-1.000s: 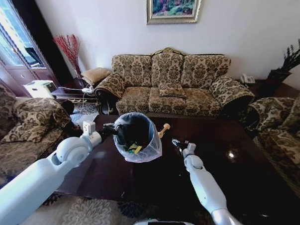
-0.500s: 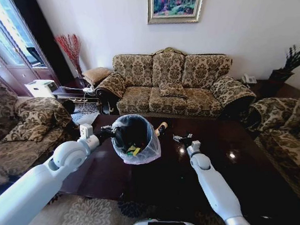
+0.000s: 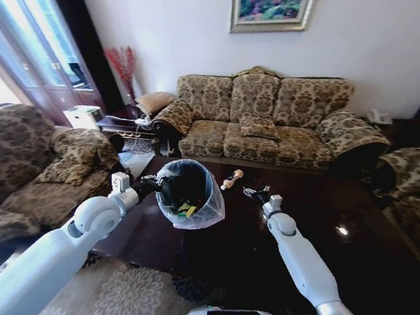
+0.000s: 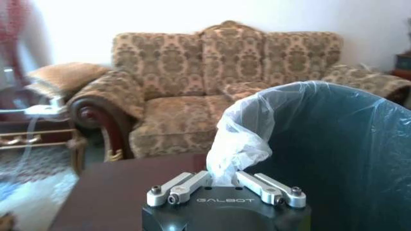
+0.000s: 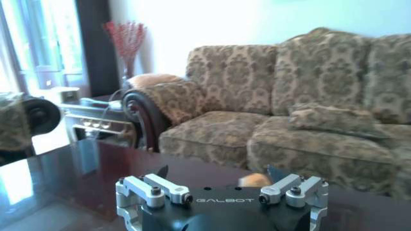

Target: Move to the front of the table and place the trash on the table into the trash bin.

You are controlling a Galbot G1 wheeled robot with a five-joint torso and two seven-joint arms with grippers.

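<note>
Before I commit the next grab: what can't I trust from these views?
- Bin contents: head view shows green and yellow scraps in the trash bin; its wall hides the rest.
- Tan bottle: small in head view, cap unclear; right wrist view shows a sliver behind the right gripper.
- Left gripper: fingertips hidden by the liner.

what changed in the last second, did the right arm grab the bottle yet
Not yet. The camera swung, so the whole picture shifted. The right pincer rose a little, open and empty. The left pincer still grips the trash bin by its liner.
</note>
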